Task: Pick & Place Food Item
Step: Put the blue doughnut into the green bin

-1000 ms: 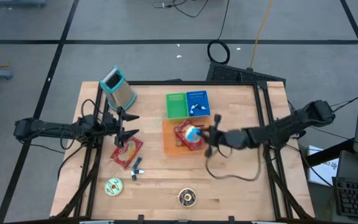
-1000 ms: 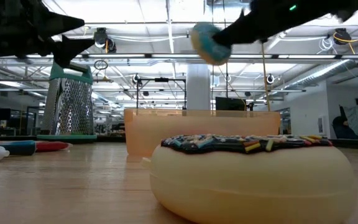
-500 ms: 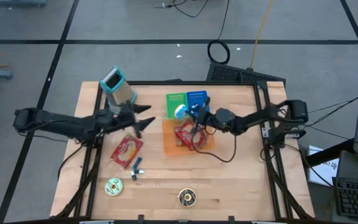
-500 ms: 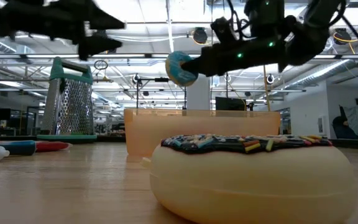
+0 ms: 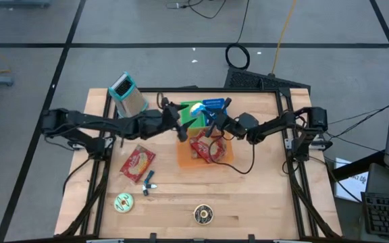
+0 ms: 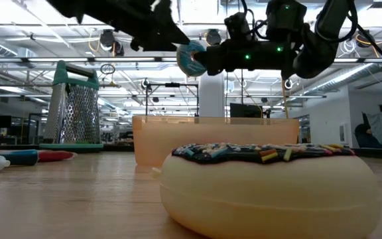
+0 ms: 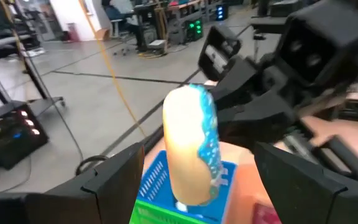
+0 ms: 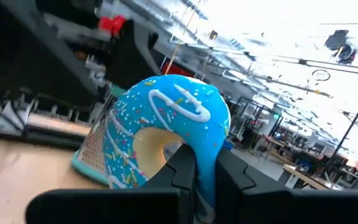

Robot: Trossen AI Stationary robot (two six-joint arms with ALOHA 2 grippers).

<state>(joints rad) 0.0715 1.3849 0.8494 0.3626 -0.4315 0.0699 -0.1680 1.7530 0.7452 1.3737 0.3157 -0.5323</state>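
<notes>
A blue-iced donut point(image 5: 196, 108) with white icing lines and sprinkles hangs in the air over the green basket point(image 5: 190, 120) and the blue basket point(image 5: 216, 106) at the table's far middle. My right gripper point(image 5: 204, 115) comes in from the right and is shut on it. My left gripper point(image 5: 183, 116) reaches in from the left and is open. In the left wrist view its two fingers point(image 7: 114, 180) stand on either side of the donut point(image 7: 191, 152), which shows edge-on, apart from it. The low view shows the donut point(image 6: 191, 58) high above the table. My right gripper pinches the donut's ring point(image 8: 205, 165) between its two fingers, at the side of the ring nearest the wrist. It comes at the donut about level from the table's right. The donut stands on edge beyond the fingertips, lifted clear of everything.
An orange tray point(image 5: 183, 156) with a red packet point(image 5: 204, 147) lies just nearer than the baskets. A grater point(image 5: 128, 94) stands at the far left. Another red packet point(image 5: 138, 164), a pen point(image 5: 147, 181), a green donut point(image 5: 123, 202) and a chocolate donut point(image 5: 203, 214) lie toward the near edge.
My right gripper has carried the donut from above the orange tray toward the far left, over the baskets, and tipped its fingers up. My left gripper has risen and swung from beside the grater toward the right, and its open fingers now stand around the donut.
</notes>
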